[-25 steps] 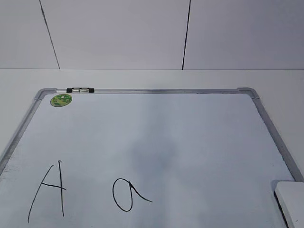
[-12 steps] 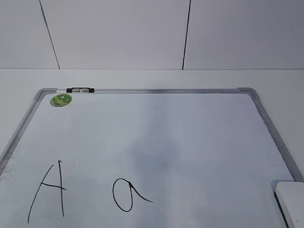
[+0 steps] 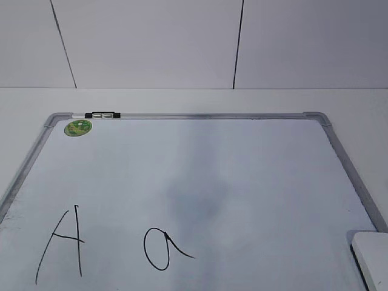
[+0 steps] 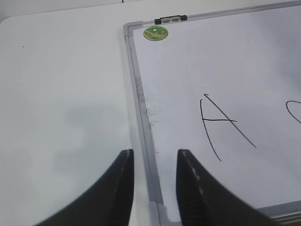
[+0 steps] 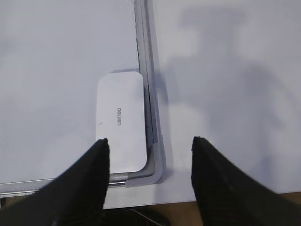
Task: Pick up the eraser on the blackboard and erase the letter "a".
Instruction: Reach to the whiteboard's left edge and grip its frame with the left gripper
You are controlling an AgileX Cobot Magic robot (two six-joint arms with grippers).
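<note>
The blackboard is a large white board with a grey frame, lying flat on the table. The letter "a" is written in black near its front edge, right of a capital "A". The white eraser lies in the board's front right corner; it also shows in the right wrist view, next to the frame. My right gripper is open and empty, above that corner. My left gripper is open and empty, above the board's left frame. Neither gripper shows in the exterior view.
A green round sticker and a black clip sit at the board's far left corner. White table surrounds the board. The table's front edge lies just below the eraser's corner. A white panelled wall stands behind.
The eraser's visible part in the exterior view sits in the same place as before at the frame's corner. The board and writing are unchanged.
</note>
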